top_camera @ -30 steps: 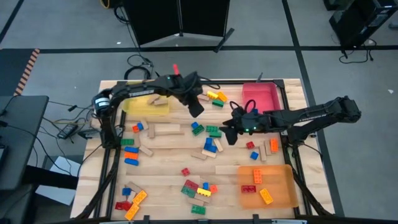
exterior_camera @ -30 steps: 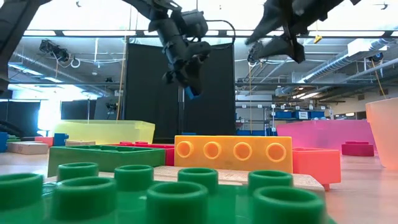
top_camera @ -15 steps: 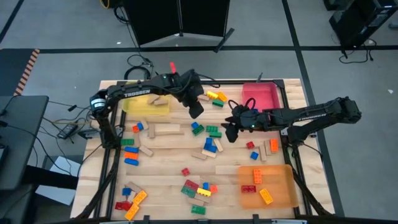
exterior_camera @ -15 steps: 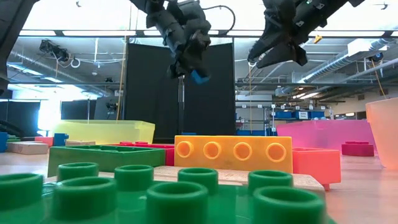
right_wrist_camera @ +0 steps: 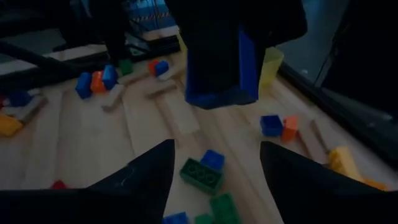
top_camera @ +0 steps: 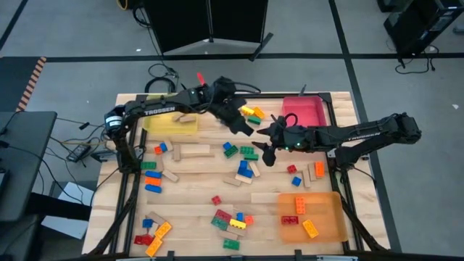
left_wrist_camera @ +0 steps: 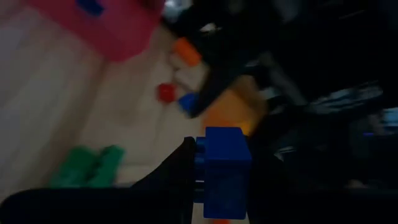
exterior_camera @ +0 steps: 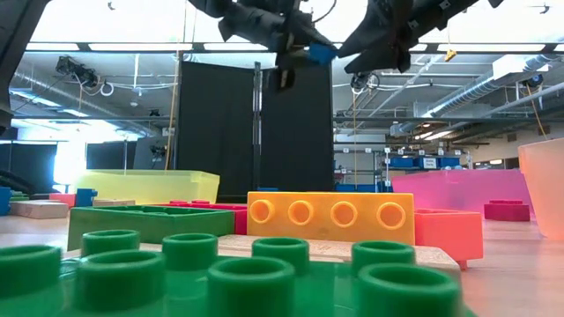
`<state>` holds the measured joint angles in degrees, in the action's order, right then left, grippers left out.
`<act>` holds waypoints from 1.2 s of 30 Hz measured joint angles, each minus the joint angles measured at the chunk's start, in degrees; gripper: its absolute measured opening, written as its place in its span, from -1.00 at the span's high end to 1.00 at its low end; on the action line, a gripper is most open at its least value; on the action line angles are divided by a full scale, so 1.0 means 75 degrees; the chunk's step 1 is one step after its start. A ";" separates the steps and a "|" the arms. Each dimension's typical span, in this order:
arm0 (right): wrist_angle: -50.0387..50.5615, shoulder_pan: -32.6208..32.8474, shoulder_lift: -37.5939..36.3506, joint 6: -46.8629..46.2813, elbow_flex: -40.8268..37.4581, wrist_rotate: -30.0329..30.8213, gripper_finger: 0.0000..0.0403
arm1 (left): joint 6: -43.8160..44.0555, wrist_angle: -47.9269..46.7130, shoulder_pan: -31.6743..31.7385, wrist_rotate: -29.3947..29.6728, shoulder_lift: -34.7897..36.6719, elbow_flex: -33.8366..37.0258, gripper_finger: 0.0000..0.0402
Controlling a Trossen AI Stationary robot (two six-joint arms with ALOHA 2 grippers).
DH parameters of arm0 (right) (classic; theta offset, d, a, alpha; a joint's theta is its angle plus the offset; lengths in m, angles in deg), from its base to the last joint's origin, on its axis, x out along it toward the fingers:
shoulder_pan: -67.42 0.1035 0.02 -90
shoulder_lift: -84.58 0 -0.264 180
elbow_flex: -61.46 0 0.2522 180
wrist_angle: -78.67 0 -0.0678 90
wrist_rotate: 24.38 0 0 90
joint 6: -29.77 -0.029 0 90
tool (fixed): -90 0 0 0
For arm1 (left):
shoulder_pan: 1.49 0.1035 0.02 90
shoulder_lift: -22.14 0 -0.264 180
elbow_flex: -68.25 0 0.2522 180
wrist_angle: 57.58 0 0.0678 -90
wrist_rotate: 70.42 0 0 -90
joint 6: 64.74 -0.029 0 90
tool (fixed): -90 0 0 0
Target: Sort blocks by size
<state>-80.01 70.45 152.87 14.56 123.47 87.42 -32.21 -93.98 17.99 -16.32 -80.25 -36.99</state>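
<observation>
A wooden table [top_camera: 196,185] carries scattered blocks; at its far left corner sits a yellow tray [top_camera: 170,122]; the left gripper [top_camera: 245,127] hangs above the table's far middle, its fingers clamped on a small blue brick [left_wrist_camera: 225,169]; just to its right the right gripper [top_camera: 267,142] faces it with fingers [right_wrist_camera: 140,177] spread apart and holding nothing; a pink tray [top_camera: 303,112] sits at the far right, an orange tray [top_camera: 313,216] at the near right.

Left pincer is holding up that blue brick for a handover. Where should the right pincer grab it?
Take the blue brick by its free right end, from the right. The left pincer covers its other end, and the right pincer sits open just to the right of it.
</observation>
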 joint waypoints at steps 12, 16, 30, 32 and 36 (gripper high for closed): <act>-0.0214 0.0000 0.0004 0.2029 0.0338 0.1171 -0.28 | 0.1181 0.0578 0.0202 -0.0618 0.0000 0.0000 0.47; -0.0433 -0.0023 0.0009 0.2259 0.0338 0.1114 -0.33 | 0.1690 0.1287 0.0354 -0.0926 0.0000 0.0000 0.47; -0.1542 -0.0524 0.0009 0.2877 0.0336 0.1074 -0.57 | 0.2287 0.1910 0.0408 -0.1203 0.0000 0.0003 0.46; -0.1698 -0.0527 0.0009 0.2977 0.0335 0.1053 -0.54 | 0.2339 0.1933 0.0408 -0.1198 0.0000 0.0003 0.46; -0.1819 -0.0539 0.0009 0.3088 0.0335 0.0900 -0.41 | 0.2394 0.1953 0.0408 -0.1042 -0.0043 0.0003 0.46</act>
<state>-93.65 66.41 152.93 37.71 125.99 94.17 -14.26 -79.33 21.06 -24.14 -80.57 -36.97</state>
